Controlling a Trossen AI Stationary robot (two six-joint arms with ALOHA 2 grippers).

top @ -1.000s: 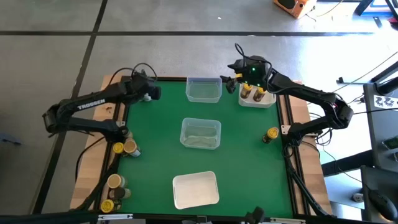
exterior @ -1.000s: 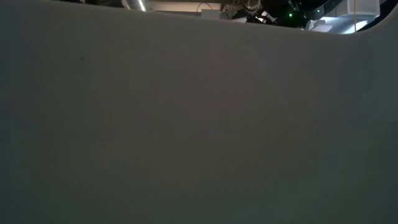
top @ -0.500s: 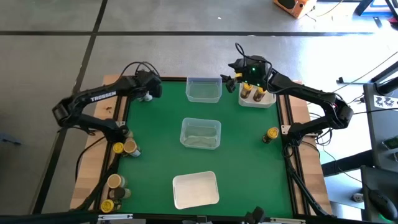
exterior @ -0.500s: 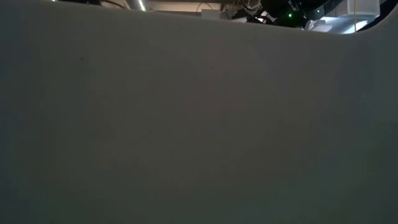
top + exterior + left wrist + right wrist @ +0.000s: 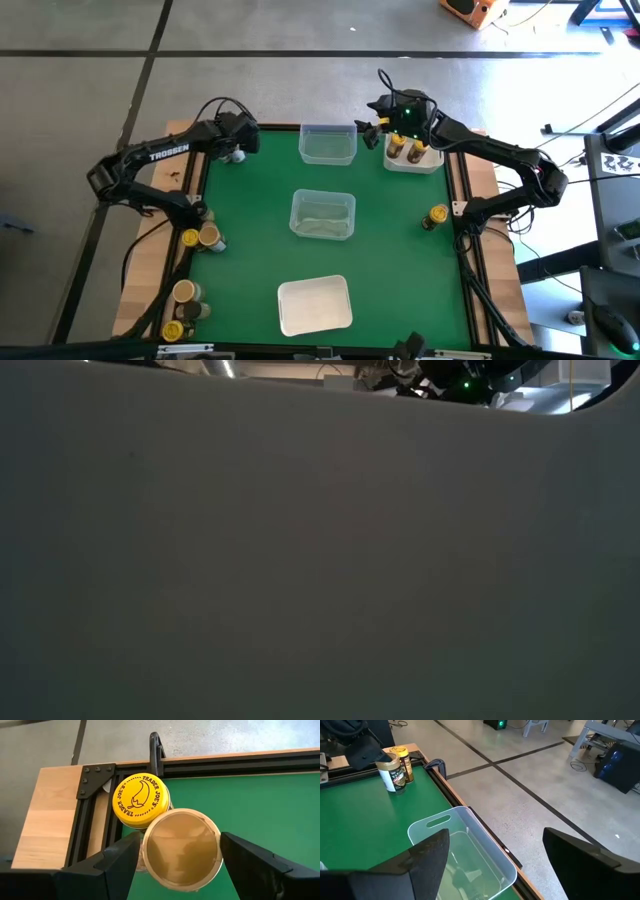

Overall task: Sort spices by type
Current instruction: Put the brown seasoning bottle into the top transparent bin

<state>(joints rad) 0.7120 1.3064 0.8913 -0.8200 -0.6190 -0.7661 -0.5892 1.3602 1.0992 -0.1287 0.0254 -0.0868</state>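
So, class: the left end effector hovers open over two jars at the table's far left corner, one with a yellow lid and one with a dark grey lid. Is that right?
Not quite. The left wrist view shows the left end effector open over a yellow-lidded jar and a tan-lidded jar, not a dark grey one. The rest stands: the high view places them at the table's far left corner.

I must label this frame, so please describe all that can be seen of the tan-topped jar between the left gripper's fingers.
The tan-topped jar is a small round spice jar with a plain, glossy tan lid. It stands upright on the green mat at the table's far left corner, against a yellow-lidded Trader Joe's jar. The left gripper hangs over it, fingers open on either side, apparently not yet touching it.
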